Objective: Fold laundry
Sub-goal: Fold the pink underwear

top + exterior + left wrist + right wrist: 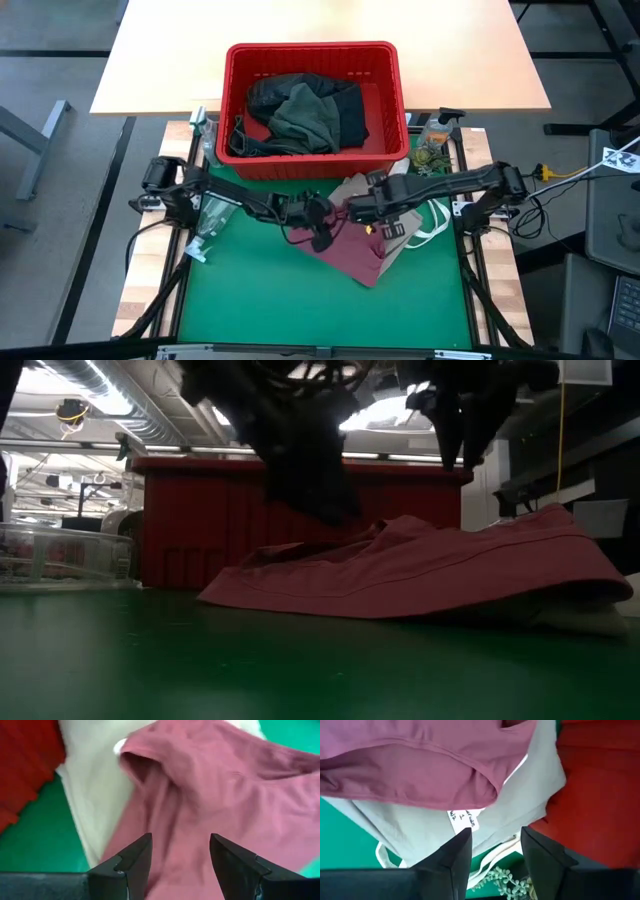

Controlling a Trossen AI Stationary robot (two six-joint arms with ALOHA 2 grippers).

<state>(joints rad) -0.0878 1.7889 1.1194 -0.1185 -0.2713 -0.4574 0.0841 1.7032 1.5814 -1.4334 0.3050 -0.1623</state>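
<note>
Now I'm hovering both grippers over the maroon piece (352,255)
Lying just in front of the red basket (312,60), it's running diagonally; left gripper (180,851) and right gripper (495,845) are both hanging apart, empty, left nearer its middle

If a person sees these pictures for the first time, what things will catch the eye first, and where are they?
First comes the red basket at the far edge of the green mat, holding dark and olive clothes. In front of it a maroon garment lies crumpled on a pale tan top. Both arms meet above this pile: the left claw and the right claw stand open and hold nothing.
</note>
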